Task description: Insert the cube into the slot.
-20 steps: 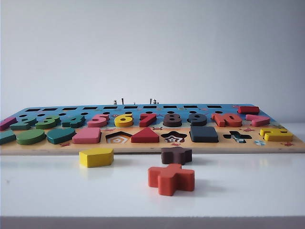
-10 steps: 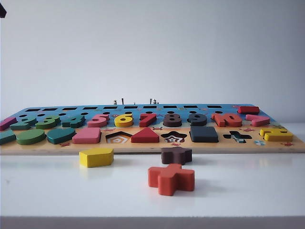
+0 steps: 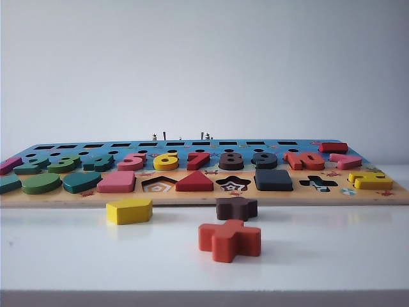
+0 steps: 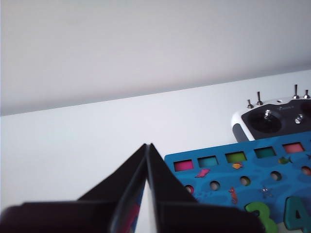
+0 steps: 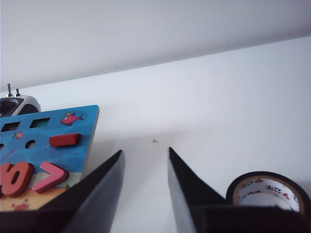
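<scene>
Exterior view: cube (image 3: 273,180) sits in its slot on the puzzle board (image 3: 204,197); neither arm shows. Left wrist view: left gripper (image 4: 147,147), jaws together, empty, above board's far corner. Right wrist view: right gripper (image 5: 145,156) parted, empty, beside tape roll (image 5: 268,191).

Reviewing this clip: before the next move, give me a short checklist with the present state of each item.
1. Cube in the slot on the puzzle board: ok, it sits in the front row between the star cut-out and the cross cut-out; flush seating: cannot tell.
2. Left hand empty: ok, fingers together, nothing between them, over the board's far corner.
3. Right hand empty: ok, fingers apart, holding nothing, beside the board's edge.
4. Both hands off the cube: ok, neither shows in the exterior view.
5. Tape roll near the right hand: contact cannot tell.
</scene>
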Controlling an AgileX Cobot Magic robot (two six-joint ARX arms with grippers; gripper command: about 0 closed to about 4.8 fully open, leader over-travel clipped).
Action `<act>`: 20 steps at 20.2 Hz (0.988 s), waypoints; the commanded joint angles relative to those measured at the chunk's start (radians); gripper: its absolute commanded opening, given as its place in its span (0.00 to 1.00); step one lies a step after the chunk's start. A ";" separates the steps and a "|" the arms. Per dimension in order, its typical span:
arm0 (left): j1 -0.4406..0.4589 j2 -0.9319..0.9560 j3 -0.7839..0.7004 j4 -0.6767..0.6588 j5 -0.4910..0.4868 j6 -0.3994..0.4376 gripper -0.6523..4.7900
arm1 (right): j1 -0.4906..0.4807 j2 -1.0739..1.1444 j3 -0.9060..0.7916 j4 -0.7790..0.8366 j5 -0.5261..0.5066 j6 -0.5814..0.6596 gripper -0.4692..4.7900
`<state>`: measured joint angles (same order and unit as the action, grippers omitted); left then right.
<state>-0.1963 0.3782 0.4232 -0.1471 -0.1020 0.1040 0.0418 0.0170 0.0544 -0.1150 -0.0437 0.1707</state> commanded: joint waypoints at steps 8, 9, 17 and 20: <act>0.033 -0.138 -0.167 0.122 -0.036 0.008 0.16 | -0.012 -0.014 -0.014 0.032 0.019 -0.066 0.07; 0.033 -0.168 -0.196 0.130 -0.055 0.008 0.16 | -0.012 -0.014 -0.018 0.032 0.022 -0.068 0.07; 0.045 -0.314 -0.307 0.127 -0.094 0.008 0.16 | -0.012 -0.014 -0.024 0.048 0.030 -0.073 0.07; 0.053 -0.345 -0.332 0.127 -0.095 0.008 0.16 | -0.012 -0.014 -0.033 0.065 0.030 -0.078 0.07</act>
<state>-0.1455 0.0391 0.0963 -0.0338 -0.1932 0.1078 0.0307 0.0048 0.0257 -0.0803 -0.0177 0.0998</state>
